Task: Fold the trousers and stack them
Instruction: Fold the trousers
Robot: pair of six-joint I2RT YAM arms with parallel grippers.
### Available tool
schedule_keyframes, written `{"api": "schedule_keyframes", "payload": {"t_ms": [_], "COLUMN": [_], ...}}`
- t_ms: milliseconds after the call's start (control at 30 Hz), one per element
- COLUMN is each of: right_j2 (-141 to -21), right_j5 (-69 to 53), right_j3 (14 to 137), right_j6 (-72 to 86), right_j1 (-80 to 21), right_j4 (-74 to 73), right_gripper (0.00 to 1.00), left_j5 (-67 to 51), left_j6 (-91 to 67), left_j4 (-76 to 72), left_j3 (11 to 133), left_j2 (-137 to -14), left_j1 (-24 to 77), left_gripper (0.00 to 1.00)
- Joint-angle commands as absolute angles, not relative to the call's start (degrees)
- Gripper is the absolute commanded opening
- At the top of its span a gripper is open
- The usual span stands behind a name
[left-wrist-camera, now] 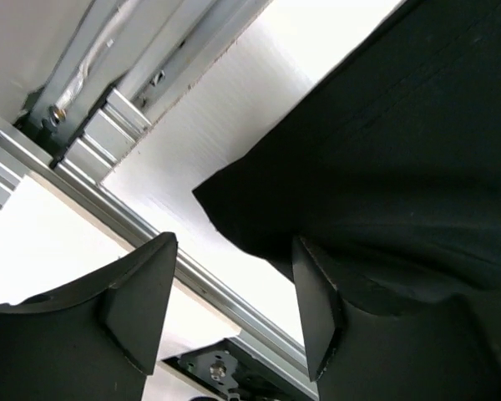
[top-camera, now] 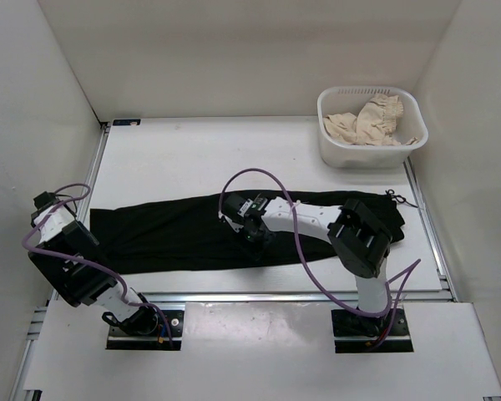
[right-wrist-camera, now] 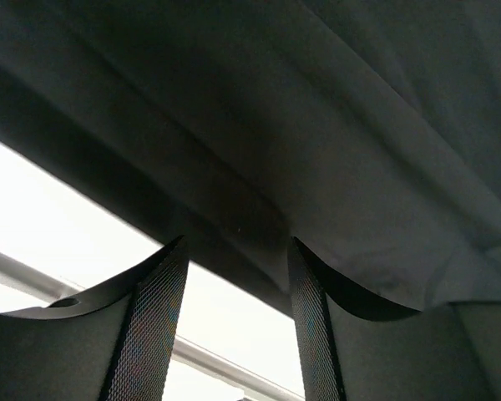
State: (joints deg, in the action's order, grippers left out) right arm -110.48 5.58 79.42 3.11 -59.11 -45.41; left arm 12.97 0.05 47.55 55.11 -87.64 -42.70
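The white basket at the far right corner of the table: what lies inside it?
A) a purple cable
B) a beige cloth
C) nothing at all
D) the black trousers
B: the white basket holds a crumpled beige cloth, while the black trousers lie spread across the table.

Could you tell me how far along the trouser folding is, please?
Early. The trousers lie in one long band across the table; no crosswise fold or stack shows. The left gripper at the left end and the right gripper at mid-length are both open, gripping nothing. Grasping, folding, stacking remain.
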Motion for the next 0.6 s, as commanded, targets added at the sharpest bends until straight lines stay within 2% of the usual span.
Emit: {"api": "schedule_keyframes", "payload": {"t_ms": [0,133,233,267,333,367,400,433,567], "right_j2": [-112.2,-114.8,-115.7,-115.7,-115.7,-115.7,-115.1,-114.2,-112.6], "right_j5": [6.2,8.2,8.2,8.2,8.2,9.1,10.1,10.1,11.1], "right_j3": [81.4,81.9,81.9,81.3,80.7,80.7,80.7,80.7,80.1], "right_j6": [1.5,1.5,2.0,2.5,3.2,3.9,4.0,4.0,4.7], "right_j1": [-59.0,-59.0,-59.0,-59.0,-59.0,-59.0,-59.0,-59.0,-59.0], "right_j4": [-45.2,-44.0,-44.0,-44.0,-43.5,-43.5,-43.0,-43.0,-43.7], "right_gripper": [0.56,0.56,0.49,0.43,0.35,0.27,0.24,0.2,0.19], "left_j5": [12.9,12.4,11.9,11.9,11.9,11.9,11.9,11.9,11.3], "left_j6": [0.0,0.0,0.0,0.0,0.0,0.0,0.0,0.0,0.0], "left_j4": [49.2,49.8,50.4,50.4,50.4,50.4,50.4,50.4,50.4], "left_j3": [55.1,55.6,55.6,54.9,54.4,54.4,54.4,54.4,55.0], "left_j2": [-85.6,-85.1,-86.7,-87.5,-87.5,-88.1,-88.2,-88.7,-88.7], "left_j1": [-43.2,-43.2,-43.2,-43.2,-43.2,-43.2,-43.2,-43.2,-43.7], "left_gripper": [0.69,0.71,0.68,0.66,0.48,0.36,0.23,0.14,0.14]}}
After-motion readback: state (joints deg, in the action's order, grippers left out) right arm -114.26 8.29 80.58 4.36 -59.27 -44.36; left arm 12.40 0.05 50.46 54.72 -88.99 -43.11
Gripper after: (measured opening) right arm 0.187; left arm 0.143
